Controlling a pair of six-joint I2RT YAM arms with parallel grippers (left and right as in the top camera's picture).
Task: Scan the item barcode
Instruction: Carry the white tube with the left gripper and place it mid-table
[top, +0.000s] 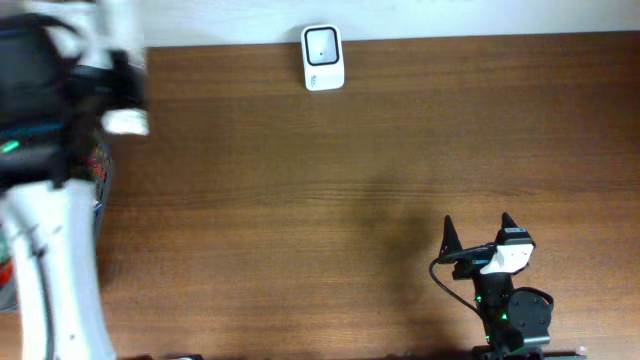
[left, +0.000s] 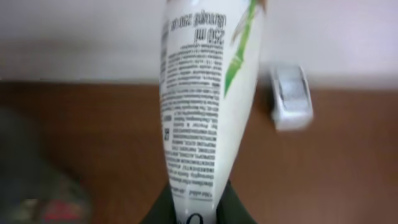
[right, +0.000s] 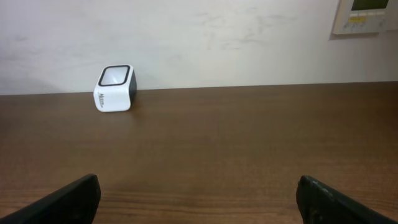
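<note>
Half the job maybe: left gripper at 10 o'clock is clamped on the bottle, but the scanner sits well apart at 12 and no barcode faces it yet. Right gripper idles at 5, jaws wide open

Left wrist view: the white plastic tube with green leaf print is cut off by the upper edge, its lower end hidden between the dark fingers of the left gripper; the white box scanner behind it is smeared, and a grey-and-red shape at lower left is too blurred to name. Overhead, the white left arm is blurred and runs off the left edge. Right wrist view: the black fingers of the right gripper are clipped by the lower edge, and a beige wall panel is cropped by the top right corner.
</note>
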